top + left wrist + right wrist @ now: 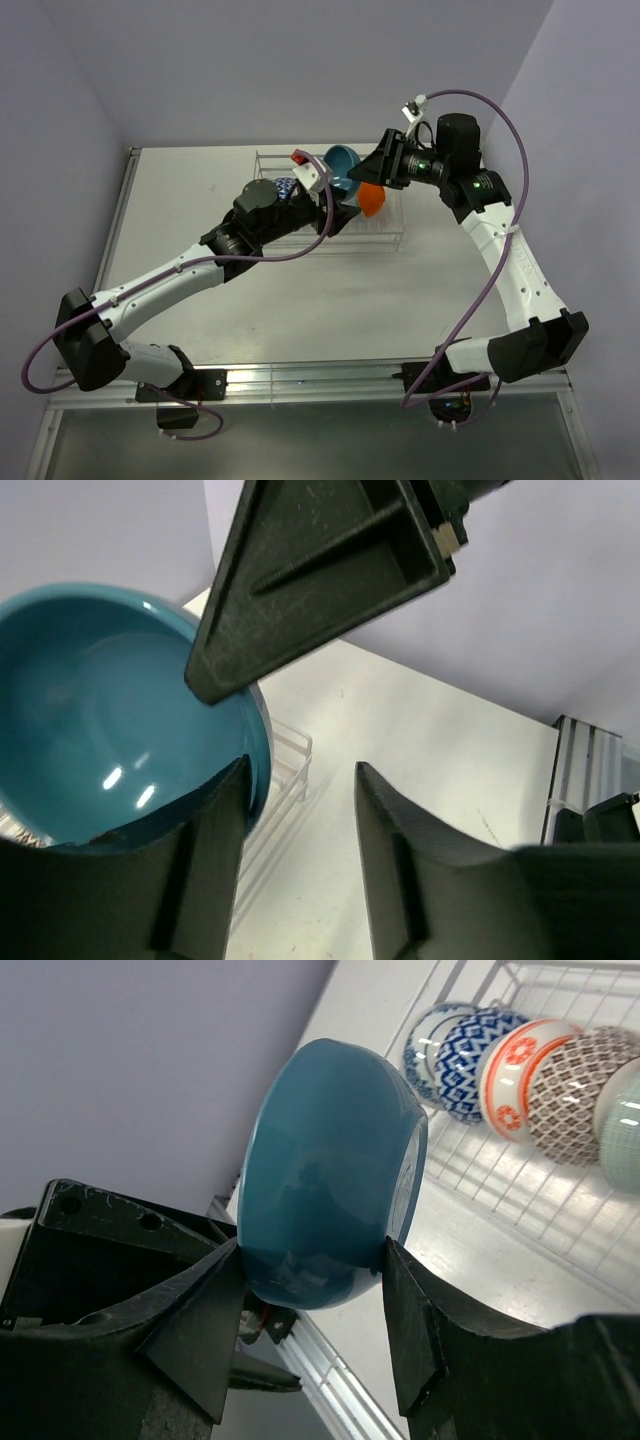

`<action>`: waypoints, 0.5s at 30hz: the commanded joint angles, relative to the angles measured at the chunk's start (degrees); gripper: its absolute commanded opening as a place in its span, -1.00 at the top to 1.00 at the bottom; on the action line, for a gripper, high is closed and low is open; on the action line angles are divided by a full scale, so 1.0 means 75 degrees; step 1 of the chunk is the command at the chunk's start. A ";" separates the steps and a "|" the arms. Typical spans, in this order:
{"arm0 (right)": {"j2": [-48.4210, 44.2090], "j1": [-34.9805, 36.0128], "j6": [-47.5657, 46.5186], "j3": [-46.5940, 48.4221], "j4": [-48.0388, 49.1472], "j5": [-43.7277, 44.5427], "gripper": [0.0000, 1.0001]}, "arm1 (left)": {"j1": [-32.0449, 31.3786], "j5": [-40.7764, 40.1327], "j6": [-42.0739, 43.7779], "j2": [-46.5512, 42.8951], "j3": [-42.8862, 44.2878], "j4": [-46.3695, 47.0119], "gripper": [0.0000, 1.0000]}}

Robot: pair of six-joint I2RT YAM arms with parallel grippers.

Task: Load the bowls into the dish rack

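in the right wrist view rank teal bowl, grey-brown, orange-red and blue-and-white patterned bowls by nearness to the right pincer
1. teal bowl, clamped in the right pincer
2. grey-brown patterned bowl, rightmost of the three racked
3. orange-red patterned bowl, middle
4. blue-and-white patterned bowl, leftmost

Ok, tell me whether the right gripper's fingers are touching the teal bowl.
Touching. In the right wrist view the right gripper has both fingers pressed against opposite sides of the teal bowl, with no gap at either.
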 commanded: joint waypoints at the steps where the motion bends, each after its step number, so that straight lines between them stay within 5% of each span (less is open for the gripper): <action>1: 0.0037 -0.0153 -0.0442 0.0526 0.0124 0.0530 1.00 | -0.0043 -0.0002 -0.0033 -0.0485 -0.0051 -0.0216 -0.11; 15: 0.0657 -0.0645 -0.1591 0.0561 -0.0265 0.2323 1.00 | 0.0870 0.0479 -0.1099 -0.1281 0.0335 -0.1857 -0.66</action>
